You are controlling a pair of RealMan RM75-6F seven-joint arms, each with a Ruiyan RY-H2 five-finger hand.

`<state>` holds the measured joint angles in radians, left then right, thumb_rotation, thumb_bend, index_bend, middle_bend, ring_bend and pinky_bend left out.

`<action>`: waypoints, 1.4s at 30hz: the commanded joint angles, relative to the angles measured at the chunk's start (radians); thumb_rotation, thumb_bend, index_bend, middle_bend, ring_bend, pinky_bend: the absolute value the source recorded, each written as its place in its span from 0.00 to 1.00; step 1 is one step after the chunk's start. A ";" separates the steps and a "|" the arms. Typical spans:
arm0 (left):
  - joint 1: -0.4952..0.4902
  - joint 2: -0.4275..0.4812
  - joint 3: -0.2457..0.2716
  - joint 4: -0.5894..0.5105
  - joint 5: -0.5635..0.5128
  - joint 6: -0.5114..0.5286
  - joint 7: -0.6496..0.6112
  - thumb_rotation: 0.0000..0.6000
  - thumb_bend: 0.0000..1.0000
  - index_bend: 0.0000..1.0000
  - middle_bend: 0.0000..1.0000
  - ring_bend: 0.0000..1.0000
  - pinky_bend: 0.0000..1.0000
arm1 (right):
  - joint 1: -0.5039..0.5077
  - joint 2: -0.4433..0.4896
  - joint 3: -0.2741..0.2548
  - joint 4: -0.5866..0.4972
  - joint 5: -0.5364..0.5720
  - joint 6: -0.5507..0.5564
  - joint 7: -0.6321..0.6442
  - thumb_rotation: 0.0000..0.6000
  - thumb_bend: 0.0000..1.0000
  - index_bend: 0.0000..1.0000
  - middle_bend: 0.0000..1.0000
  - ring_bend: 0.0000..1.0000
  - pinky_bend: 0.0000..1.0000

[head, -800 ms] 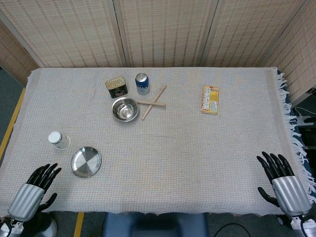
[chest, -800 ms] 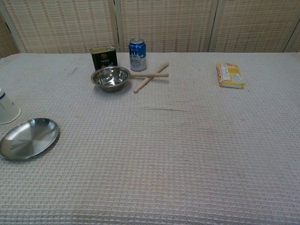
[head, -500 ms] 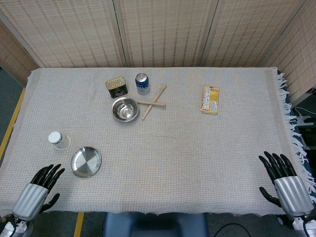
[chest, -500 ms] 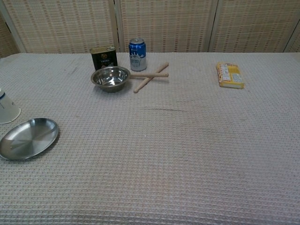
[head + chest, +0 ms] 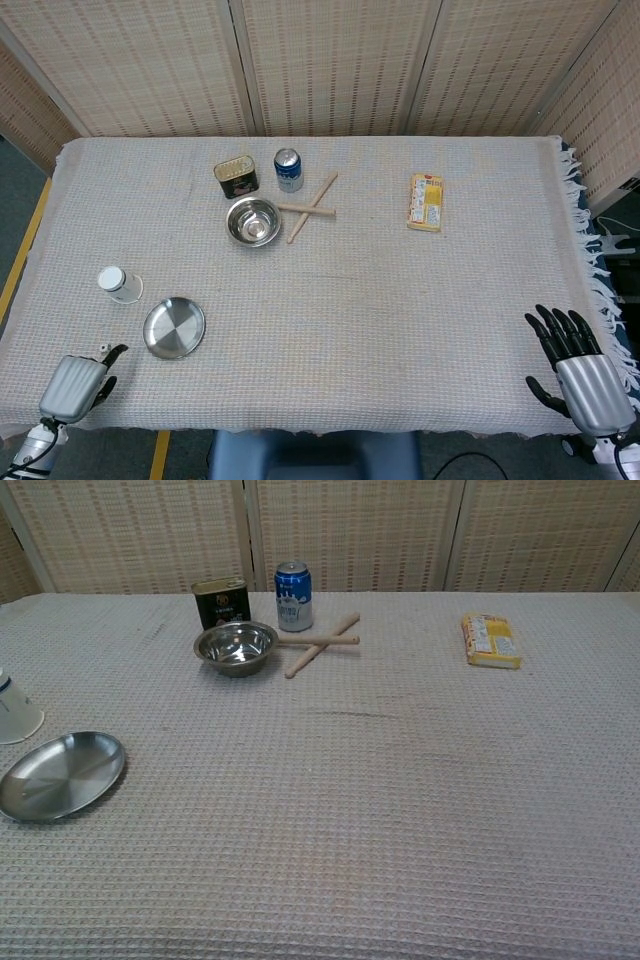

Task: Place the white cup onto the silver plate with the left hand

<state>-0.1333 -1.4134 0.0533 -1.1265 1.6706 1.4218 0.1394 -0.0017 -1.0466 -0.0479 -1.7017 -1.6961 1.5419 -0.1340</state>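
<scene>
The white cup (image 5: 120,284) stands mouth-down at the table's left side, and only partly shows at the left edge of the chest view (image 5: 15,716). The silver plate (image 5: 174,327) lies just right of it and nearer the front edge, bare (image 5: 60,775). My left hand (image 5: 76,386) hangs at the front left corner, short of the plate and apart from the cup. Its silver back faces up and most of its fingers are hidden, with nothing in it. My right hand (image 5: 577,361) sits at the front right corner with its fingers spread and holds nothing.
At the back stand a steel bowl (image 5: 252,221), a dark tin (image 5: 236,178) and a blue can (image 5: 288,169). Two crossed wooden sticks (image 5: 312,207) lie beside the bowl. A yellow box (image 5: 426,202) lies at the back right. The cloth's fringe hangs off the right edge.
My left hand has drawn back toward the front edge, and its spread fingers have curled in. The right hand has slipped slightly back. Cup and plate have not moved.
</scene>
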 commanded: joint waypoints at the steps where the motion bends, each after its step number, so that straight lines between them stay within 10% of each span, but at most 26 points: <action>1: -0.024 -0.033 -0.019 0.064 -0.025 -0.033 -0.005 1.00 0.38 0.28 1.00 0.90 0.96 | 0.002 -0.005 0.003 -0.001 0.010 -0.009 -0.010 1.00 0.15 0.00 0.00 0.00 0.00; 42: -0.094 -0.157 -0.033 0.325 -0.137 -0.176 -0.116 1.00 0.38 0.48 1.00 0.91 0.96 | 0.017 -0.019 0.017 -0.009 0.068 -0.055 -0.051 1.00 0.15 0.00 0.00 0.00 0.00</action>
<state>-0.2271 -1.5701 0.0202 -0.8011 1.5337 1.2450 0.0243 0.0155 -1.0657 -0.0310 -1.7112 -1.6281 1.4868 -0.1848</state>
